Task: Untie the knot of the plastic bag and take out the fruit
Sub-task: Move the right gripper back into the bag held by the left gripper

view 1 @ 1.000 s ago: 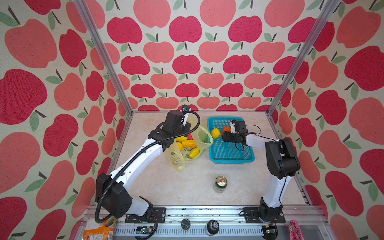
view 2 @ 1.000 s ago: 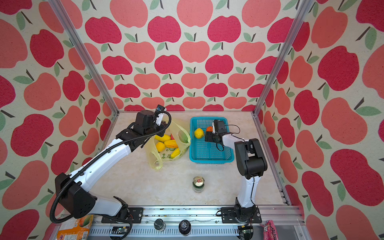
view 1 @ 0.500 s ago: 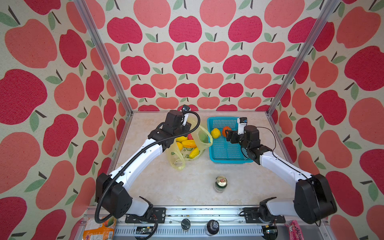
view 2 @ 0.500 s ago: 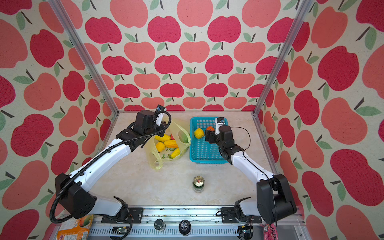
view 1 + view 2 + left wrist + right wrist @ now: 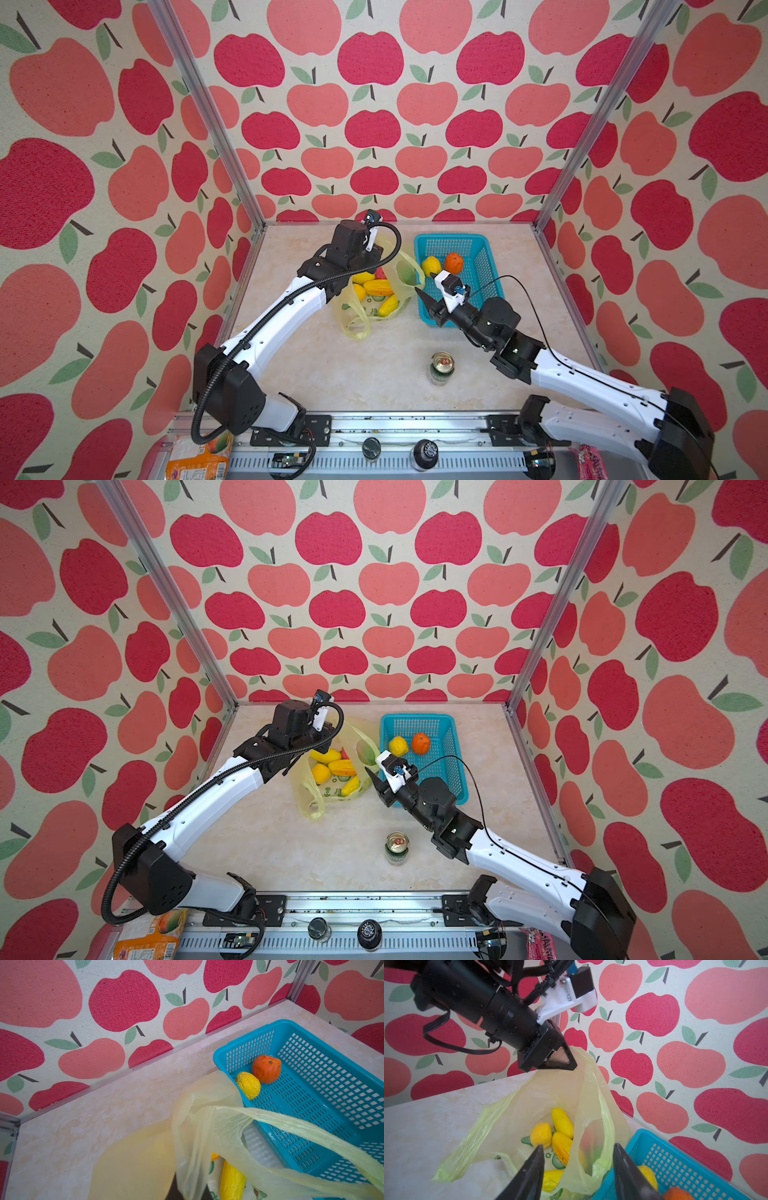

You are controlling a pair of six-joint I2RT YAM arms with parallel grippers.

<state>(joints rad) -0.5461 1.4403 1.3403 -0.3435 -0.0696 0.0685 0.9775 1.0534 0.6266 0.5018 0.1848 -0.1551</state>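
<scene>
Table [image 5: 332, 374]: one, bearing everything.

Plastic bag [image 5: 542, 1093]: one. We find its rim pinched in the fully closed fingers [image 5: 556, 1068] of the left gripper [image 5: 572, 1066] and drawn up off the table. The film hangs from those fingertips and the mouth gapes below them. We judge this hold is meant to keep the mouth open for the other arm. No knot is seen and the loop handles lie loose, so we take the untying as done.

Basket [image 5: 451, 237]: one, turquoise. It touches the bag on the side away from the left fingers and lies just beside the right fingers [image 5: 529, 1176], presumably so that each carry is short.

Right gripper [image 5: 578, 1146]: jaws partly apart, nothing held. It hangs over the bag's mouth, across the opening from the left fingertips. We judge it is lined up for another pick.

Fruit [image 5: 562, 1123]: eight by our count.
- Two are in the basket, beyond the right fingers: a lemon [image 5: 431, 265] and an orange [image 5: 454, 262], touching each other.
- Six are in the bag, below both sets of fingers: three long yellow, one round yellow-orange, one red and partly hidden, and one green seen only through film.

Two are out and six remain.

Drink can [image 5: 441, 368]: one, upright, well behind the right fingers, beside that arm and apart from the work.
</scene>
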